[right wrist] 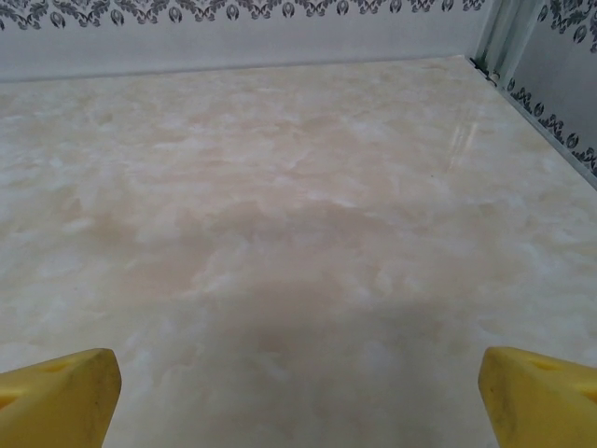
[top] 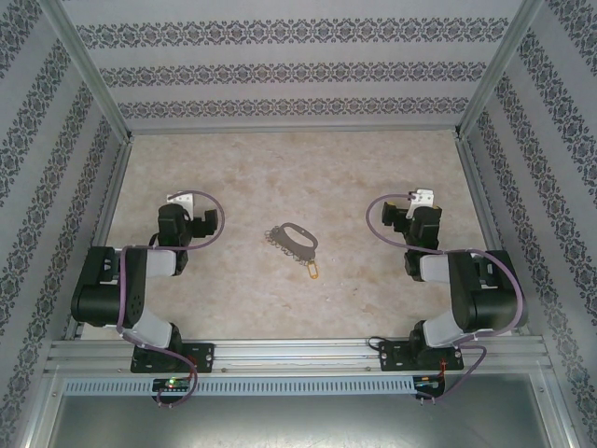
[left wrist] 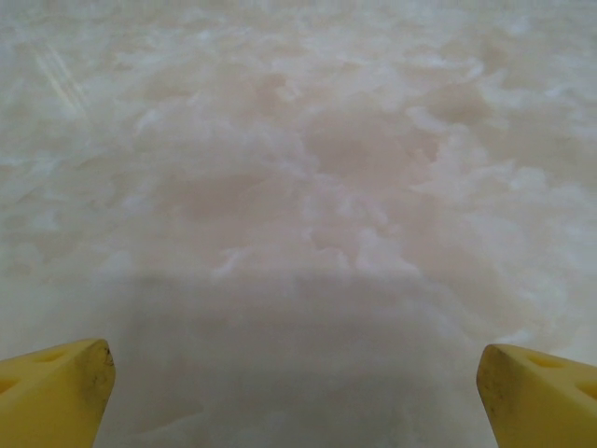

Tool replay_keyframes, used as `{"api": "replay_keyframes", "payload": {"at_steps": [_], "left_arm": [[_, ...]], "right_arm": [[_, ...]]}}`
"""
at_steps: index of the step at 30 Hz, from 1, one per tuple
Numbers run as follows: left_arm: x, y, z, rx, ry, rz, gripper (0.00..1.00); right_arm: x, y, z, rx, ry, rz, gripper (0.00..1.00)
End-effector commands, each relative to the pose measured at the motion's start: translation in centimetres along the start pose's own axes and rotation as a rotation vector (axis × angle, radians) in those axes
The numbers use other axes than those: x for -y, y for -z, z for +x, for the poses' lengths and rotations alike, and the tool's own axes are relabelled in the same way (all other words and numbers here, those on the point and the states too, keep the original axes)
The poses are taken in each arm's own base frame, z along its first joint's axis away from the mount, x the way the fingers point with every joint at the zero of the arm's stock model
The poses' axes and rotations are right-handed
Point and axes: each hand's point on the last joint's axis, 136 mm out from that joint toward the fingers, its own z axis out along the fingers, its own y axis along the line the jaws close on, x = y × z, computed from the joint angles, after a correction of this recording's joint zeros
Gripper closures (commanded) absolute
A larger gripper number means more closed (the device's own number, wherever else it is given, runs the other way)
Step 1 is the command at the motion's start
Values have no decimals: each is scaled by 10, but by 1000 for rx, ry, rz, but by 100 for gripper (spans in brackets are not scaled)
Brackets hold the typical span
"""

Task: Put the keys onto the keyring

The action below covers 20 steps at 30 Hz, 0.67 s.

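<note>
The keyring (top: 295, 225), a broad grey strap bent into a loop, lies flat on the marble-patterned table midway between the two arms. The keys (top: 283, 242) form a jagged grey cluster along its near-left side, touching it. My left gripper (top: 180, 199) hovers to the left of them, well apart. My right gripper (top: 423, 197) is off to their right, equally far. In the left wrist view the left gripper (left wrist: 297, 373) has its yellow fingertips (left wrist: 56, 387) spread wide over bare table. The right gripper (right wrist: 298, 383) likewise stands open, yellow fingertips (right wrist: 61, 392) far apart, nothing between them.
A small gold-coloured clasp (top: 313, 271) lies at the near-right end of the keyring. Patterned walls (top: 280, 75) enclose the table on three sides, with metal posts at the far corners (right wrist: 494, 37). An aluminium rail (top: 298, 355) carries both arm bases along the near edge.
</note>
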Motion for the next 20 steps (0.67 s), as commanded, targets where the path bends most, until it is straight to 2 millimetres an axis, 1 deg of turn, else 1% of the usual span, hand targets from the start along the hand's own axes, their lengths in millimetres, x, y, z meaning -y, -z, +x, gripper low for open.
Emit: {"api": "replay_keyframes", "payload": {"at_steps": [1,4,20], "left_arm": [[2,1,-11,74,-20,34,0],[2,1,-10,78,-20,32,0],[2,1,-11,80,-23,31,0]], "right_arm": [[0,-1,-12,49,17,19,2],[-9,-1,-13,48,39,-15,2],[-8,-2,-12,40,31,-33,2]]}}
